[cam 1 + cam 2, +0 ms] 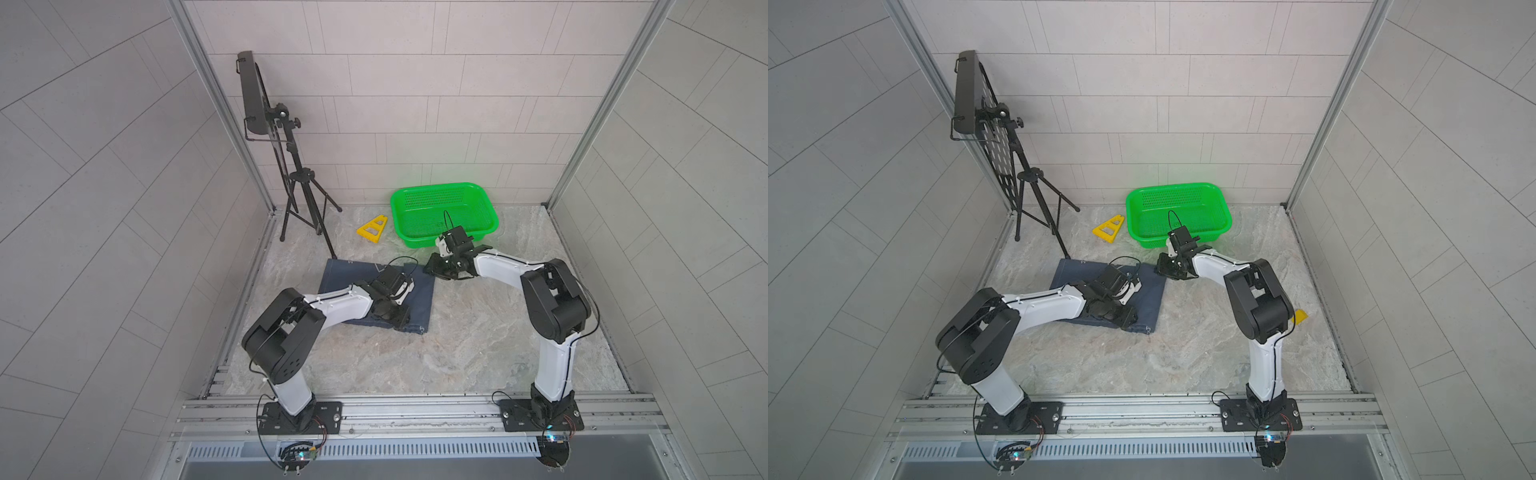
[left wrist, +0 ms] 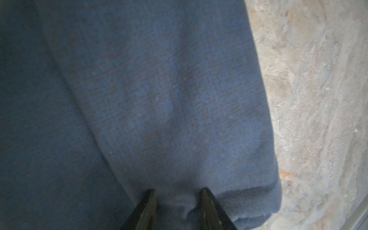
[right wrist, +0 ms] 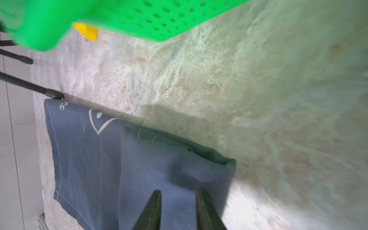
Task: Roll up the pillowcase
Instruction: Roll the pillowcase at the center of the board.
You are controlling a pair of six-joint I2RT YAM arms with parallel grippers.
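pillowcase (image 1: 420, 299) lying on counter (image 1: 457, 357), over on left arm's side, partly under that arm. left hand (image 2: 178, 193) down on near right edge, fingers apart over bunched fold. right hand (image 3: 179, 194) fingers apart, holding nothing, just off far right corner, near green basket (image 1: 440, 197).
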